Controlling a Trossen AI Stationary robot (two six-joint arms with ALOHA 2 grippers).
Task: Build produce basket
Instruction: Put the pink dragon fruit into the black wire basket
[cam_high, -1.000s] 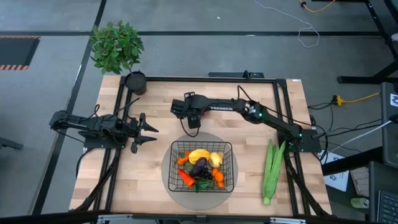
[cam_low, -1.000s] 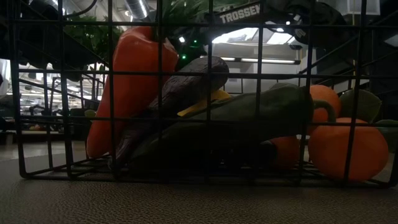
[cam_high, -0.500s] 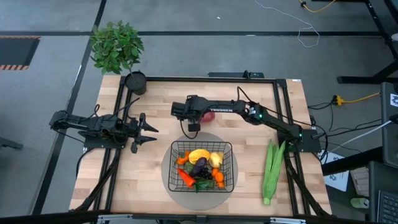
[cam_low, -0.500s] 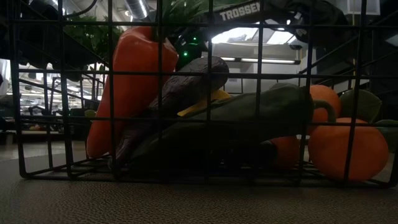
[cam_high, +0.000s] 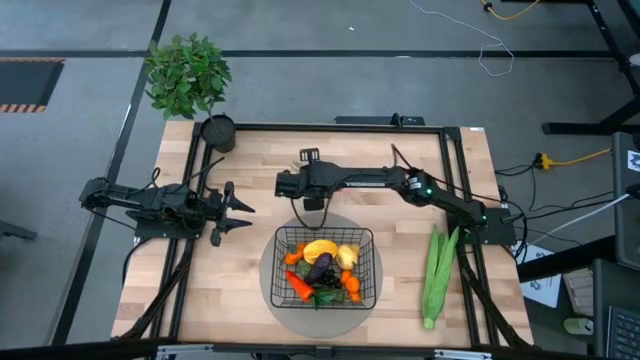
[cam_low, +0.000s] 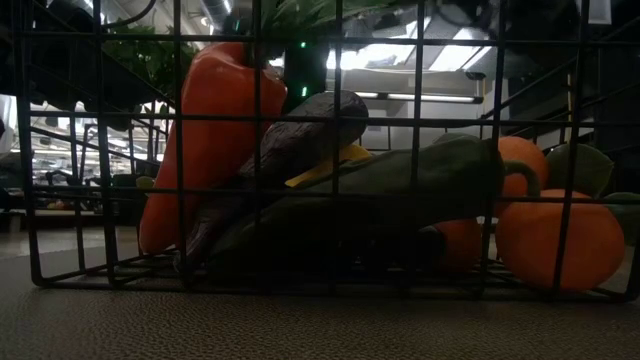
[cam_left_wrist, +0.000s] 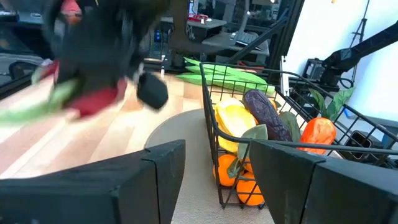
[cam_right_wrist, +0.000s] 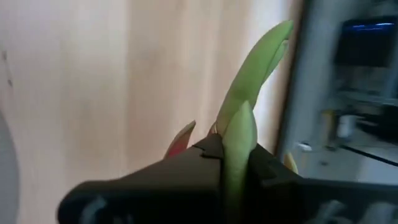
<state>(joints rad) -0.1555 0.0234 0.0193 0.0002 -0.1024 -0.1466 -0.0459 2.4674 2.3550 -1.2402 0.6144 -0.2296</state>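
The square black wire-mesh basket (cam_high: 321, 267) holds an orange-red pepper (cam_low: 205, 140), a dark purple eggplant (cam_high: 320, 266) and yellow fruit (cam_high: 320, 249). A long green husk (cam_high: 436, 274) lies on pale wood at right.

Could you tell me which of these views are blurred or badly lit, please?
Left wrist view: the right pincer with the dragon fruit is smeared by motion. Right wrist view: soft throughout. Low view: dim and backlit, basket wires dark against bright ceiling lights. High view: evenly lit, sharp.
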